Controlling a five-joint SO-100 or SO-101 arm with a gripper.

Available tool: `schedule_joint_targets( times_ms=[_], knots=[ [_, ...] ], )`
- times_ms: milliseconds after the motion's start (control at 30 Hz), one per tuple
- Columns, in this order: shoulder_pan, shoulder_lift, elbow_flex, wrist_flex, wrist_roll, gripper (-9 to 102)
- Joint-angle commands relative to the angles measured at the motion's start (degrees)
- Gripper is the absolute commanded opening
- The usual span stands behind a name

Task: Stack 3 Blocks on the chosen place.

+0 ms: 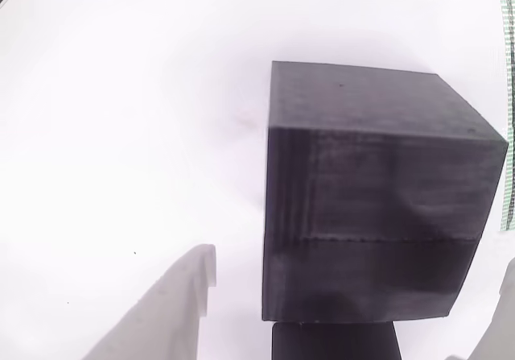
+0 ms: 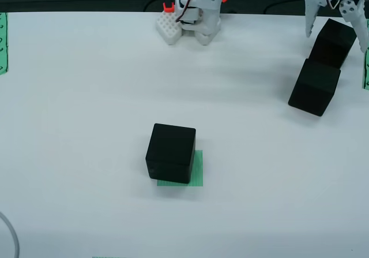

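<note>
Black matte plastic cube point(image 2: 170, 153) sat on the green-striped patch point(image 2: 198, 168); two more cubes point(image 2: 315, 86) point(image 2: 332, 41) waited, the white gripper point(image 2: 337, 30) spread wide around the farther one, ungrasped.

White hand point(image 2: 337, 34) at upper right of the overhead view, fingers point(image 2: 311, 17) spread wide and pointing down; arm base at top centre.

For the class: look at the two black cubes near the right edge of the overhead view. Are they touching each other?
Touching. In the overhead view the far cube, between the open tool, meets the near cube with no white table visible between them.
</note>
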Motion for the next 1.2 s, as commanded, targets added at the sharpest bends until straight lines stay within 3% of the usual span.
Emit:
schedule_joint_targets(
  times_ms=[0, 467, 833, 1167],
  knots=[
    [-1.1, 0.7, -2.4, 0.5, 0.2, 46],
    [-1.9, -3.9, -5.1, -3.4, 4.0, 45],
    [-2.7, -6.8, -6.5, -4.5, 4.3, 23],
    [-1.8, -5.8, -7.9, -2.6, 4.3, 22]
  ],
)
